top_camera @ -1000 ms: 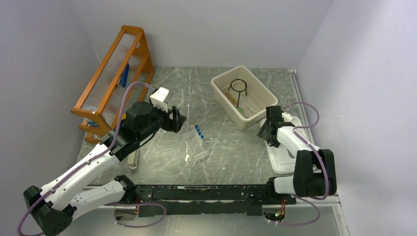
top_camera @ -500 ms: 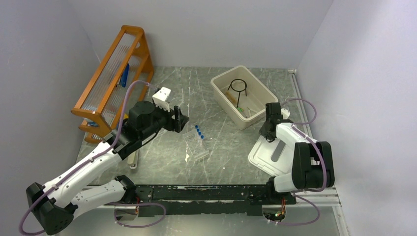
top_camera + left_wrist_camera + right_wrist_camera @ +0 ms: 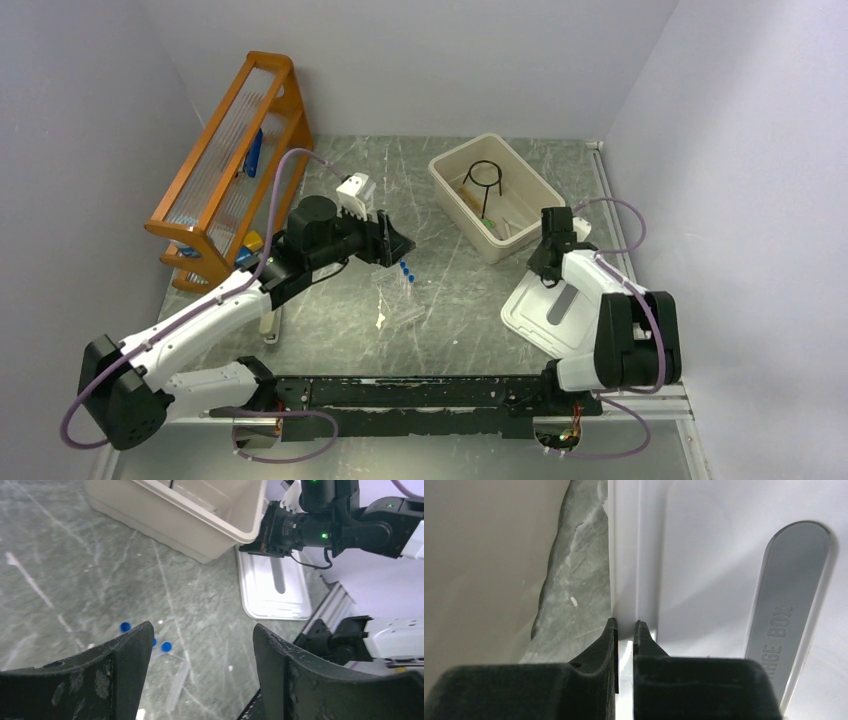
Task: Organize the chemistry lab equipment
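The left arm [image 3: 195, 328] and right arm [image 3: 590, 275] are built of white shells joined by black joint housings, and a lilac cable [image 3: 272, 195] is looped along each. The left gripper [image 3: 202, 627] and right gripper [image 3: 625, 630] are fitted with matt black fingers [image 3: 285, 670], scuffed grey. A white camera block [image 3: 355, 190] is mounted at the left wrist, and green lights [image 3: 322, 535] are lit on the right wrist.

The rack [image 3: 225, 160] stood along the table's [image 3: 450, 300] far left, and the bin [image 3: 462, 215] sat at the far right of centre with the wire ring [image 3: 490, 200] inside it. The capped pieces [image 3: 404, 268] lay mid-table between them, with the thin tubes [image 3: 405, 316] just nearer. The lid [image 3: 530, 315] lay on the table right of the tubes, just before the bin.
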Controlling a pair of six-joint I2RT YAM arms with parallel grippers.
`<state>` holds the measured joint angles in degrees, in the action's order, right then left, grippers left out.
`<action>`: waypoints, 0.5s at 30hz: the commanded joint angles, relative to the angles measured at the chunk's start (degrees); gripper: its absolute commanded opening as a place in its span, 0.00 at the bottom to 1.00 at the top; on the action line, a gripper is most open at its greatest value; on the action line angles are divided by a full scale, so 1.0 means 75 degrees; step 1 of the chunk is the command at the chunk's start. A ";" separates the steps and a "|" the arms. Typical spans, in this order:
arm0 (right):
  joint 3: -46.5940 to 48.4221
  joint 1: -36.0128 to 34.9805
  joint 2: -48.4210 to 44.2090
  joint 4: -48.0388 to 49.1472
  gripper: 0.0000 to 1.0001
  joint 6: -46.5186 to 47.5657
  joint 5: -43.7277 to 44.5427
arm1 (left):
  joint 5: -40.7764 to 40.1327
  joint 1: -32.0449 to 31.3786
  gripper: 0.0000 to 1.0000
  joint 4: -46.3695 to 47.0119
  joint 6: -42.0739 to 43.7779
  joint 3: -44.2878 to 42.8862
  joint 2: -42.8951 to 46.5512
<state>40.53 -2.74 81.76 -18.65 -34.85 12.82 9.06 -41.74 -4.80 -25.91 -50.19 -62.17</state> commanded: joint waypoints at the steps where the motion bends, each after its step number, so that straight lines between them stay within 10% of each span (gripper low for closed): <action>1: -0.0125 0.0002 -0.1126 -0.0220 0.00 -0.0128 0.0212 | 0.0797 -0.0193 0.82 0.1108 -0.0469 -0.0154 -0.0394; 15: 0.0176 0.0001 -0.3948 -0.0898 0.00 -0.0305 0.0469 | 0.0695 -0.1501 0.93 0.2055 -0.0676 -0.1282 -0.2375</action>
<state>39.11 -2.74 55.99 -23.07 -36.69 15.05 13.21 -50.13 5.13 -29.52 -56.05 -75.88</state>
